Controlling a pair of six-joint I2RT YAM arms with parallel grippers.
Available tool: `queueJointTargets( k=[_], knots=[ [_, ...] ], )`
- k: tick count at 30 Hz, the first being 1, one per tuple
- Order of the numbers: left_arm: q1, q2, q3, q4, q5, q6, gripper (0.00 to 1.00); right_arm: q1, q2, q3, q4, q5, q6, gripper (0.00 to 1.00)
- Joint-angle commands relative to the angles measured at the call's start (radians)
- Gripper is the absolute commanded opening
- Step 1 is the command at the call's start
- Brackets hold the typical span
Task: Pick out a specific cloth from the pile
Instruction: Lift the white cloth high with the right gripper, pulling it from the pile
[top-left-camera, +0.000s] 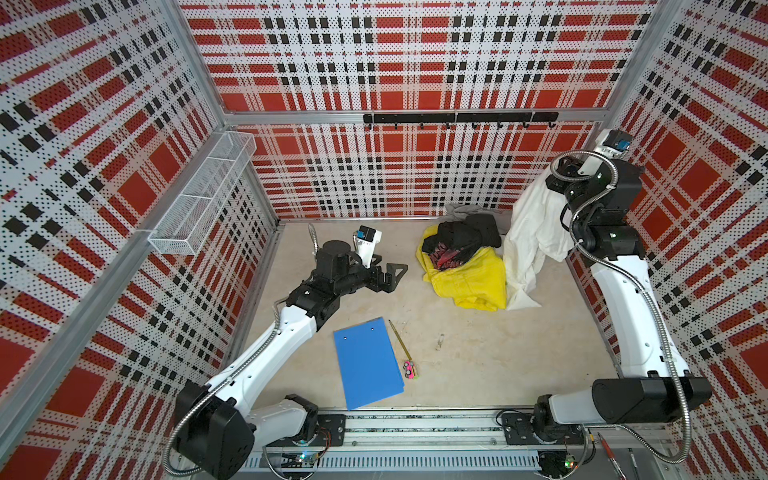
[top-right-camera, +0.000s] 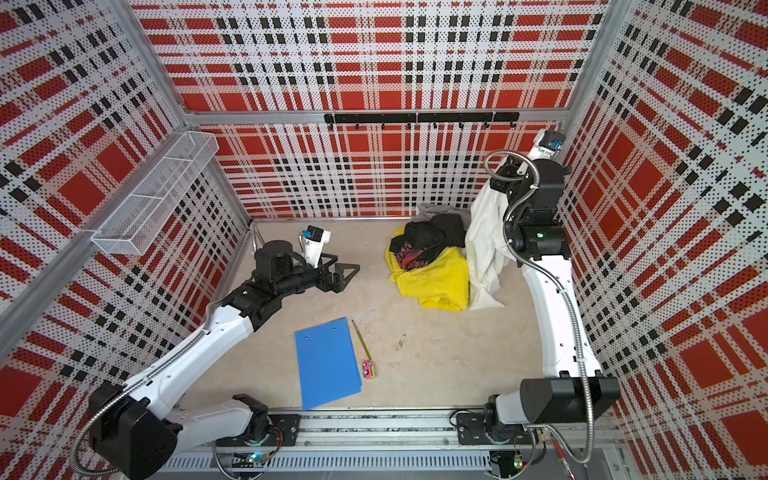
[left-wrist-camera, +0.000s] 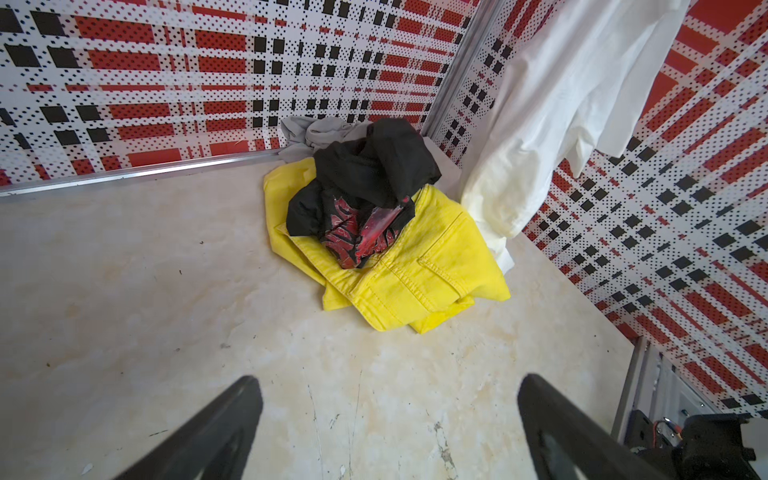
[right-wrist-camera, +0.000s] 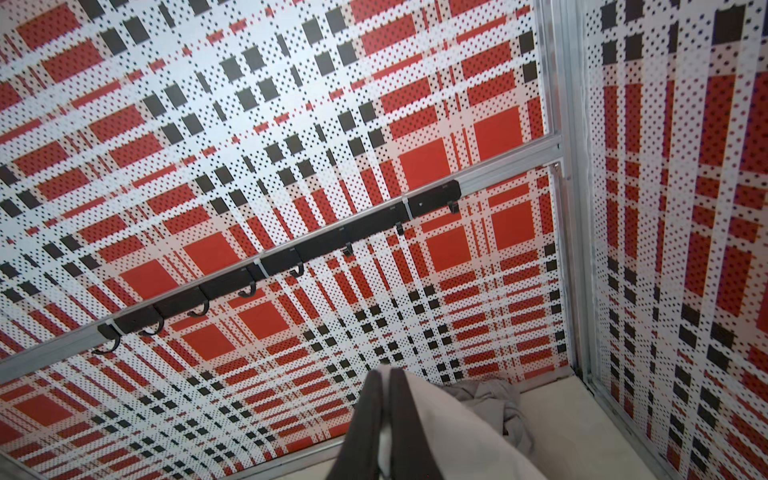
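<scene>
Top views are showing the right gripper (top-left-camera: 549, 185) pinching the cloth (top-left-camera: 534, 237) high at right, nearly out, its end lying beside the pile (top-left-camera: 465, 266).

Blue folder (top-left-camera: 368, 363) lies flat on tabletop (top-left-camera: 478, 353), toward front edge. Pencil (top-left-camera: 400, 340) just right of it; small pink toy (top-left-camera: 410, 370) at pencil's near end. Wire basket (top-left-camera: 203, 195) on left wall, hook rail (top-left-camera: 459, 118) on back wall.

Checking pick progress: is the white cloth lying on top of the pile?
No, the cloth hangs from the raised right hand, beside the pile, not on it.
</scene>
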Motion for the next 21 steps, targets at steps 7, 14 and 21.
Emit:
queueJointTargets(
  k=[7, 14, 21],
  knots=[
    [0.014, -0.046, -0.008, 0.020, 0.018, 0.026, 0.99, -0.002, -0.071, 0.008, 0.257, 0.003, 0.021, 0.00],
    [0.029, -0.059, -0.008, 0.025, 0.038, 0.019, 0.99, -0.002, -0.125, -0.055, 0.460, 0.077, 0.073, 0.00],
    [0.046, -0.069, -0.008, 0.027, 0.048, 0.014, 0.99, -0.002, -0.140, -0.058, 0.636, -0.024, 0.085, 0.00]
  ],
)
